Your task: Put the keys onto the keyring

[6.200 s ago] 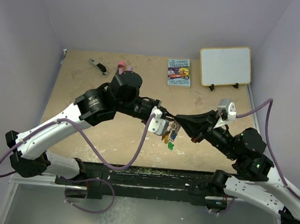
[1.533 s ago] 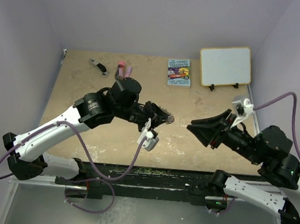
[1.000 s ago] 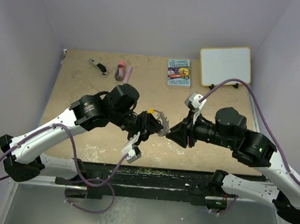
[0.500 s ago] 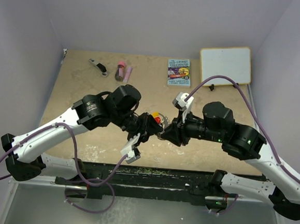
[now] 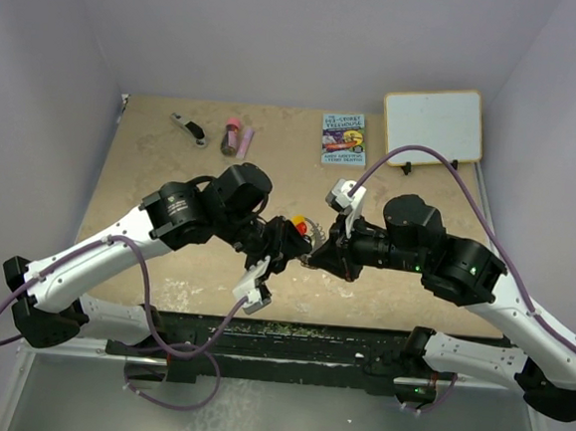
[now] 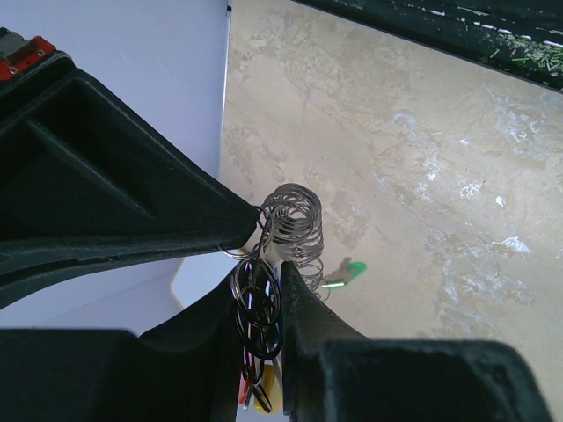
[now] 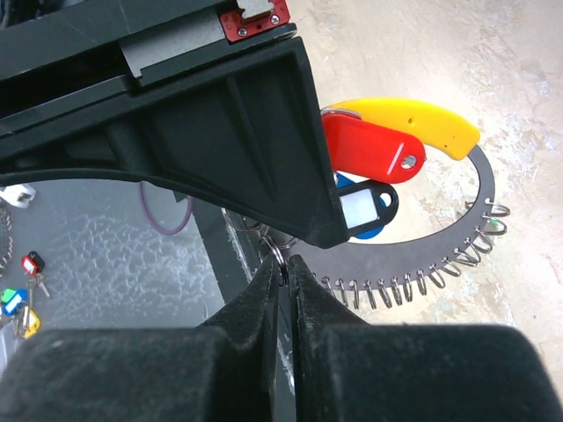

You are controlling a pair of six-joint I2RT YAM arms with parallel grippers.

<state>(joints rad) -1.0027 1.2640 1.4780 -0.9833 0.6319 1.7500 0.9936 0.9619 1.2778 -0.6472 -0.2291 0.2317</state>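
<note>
While left tool point(image 6: 262, 301) clamps keyring point(image 7: 482, 189), right tool point(image 7: 283, 274) pinches its rim

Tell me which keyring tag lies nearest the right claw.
The dark tag with the white label; on the keyring, the red tag and yellow tag lie farther.

Far beyond the fingers point(image 5: 327, 257), on the tan tabletop point(image 5: 152, 165): paperback book point(image 5: 344, 140) ahead, black-and-silver tool point(image 5: 187, 128) and pink tubes point(image 5: 236, 136) leftward, propped whiteboard point(image 5: 433, 127) rightward.
</note>
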